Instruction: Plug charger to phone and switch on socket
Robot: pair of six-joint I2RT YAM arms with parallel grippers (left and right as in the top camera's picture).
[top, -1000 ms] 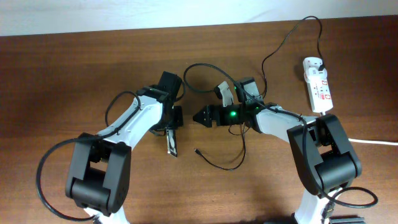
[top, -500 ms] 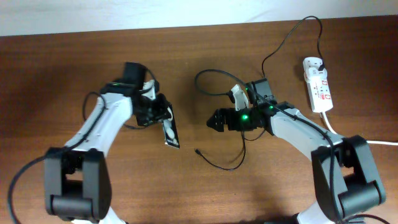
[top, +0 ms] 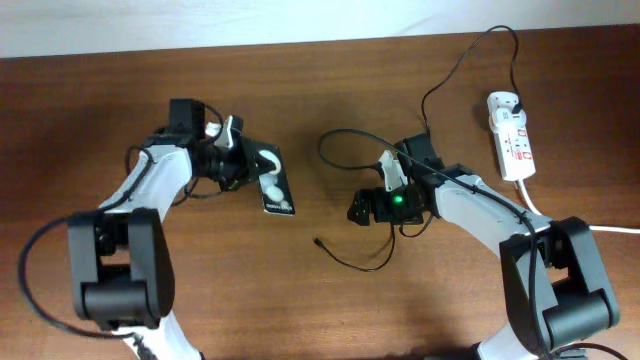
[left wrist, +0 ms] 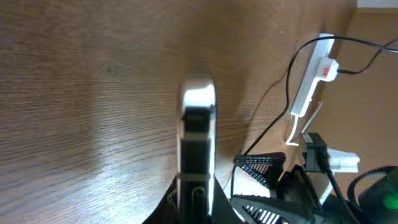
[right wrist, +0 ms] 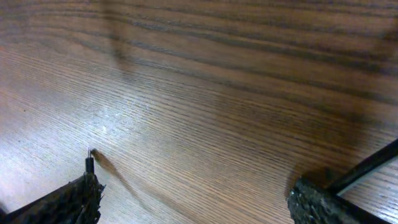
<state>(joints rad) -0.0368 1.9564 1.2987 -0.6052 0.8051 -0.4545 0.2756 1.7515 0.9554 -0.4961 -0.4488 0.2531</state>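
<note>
While the left hand point(top: 248, 168) grips the phone point(top: 277, 192), the right hand point(top: 358, 212) hovers low, spread wide.

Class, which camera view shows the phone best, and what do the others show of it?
Overhead: the phone shows its face, white spots and lettering, one end in the left gripper. The left wrist view shows the phone only edge-on. The right wrist view misses it.

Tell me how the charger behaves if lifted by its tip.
Probably floppy: the charger lies in loose loops, so lifting its connector tip should leave the rest trailing. It looks thin, so it may twist or slip in the open right gripper. Its far end reaches the socket, which may tug.
</note>
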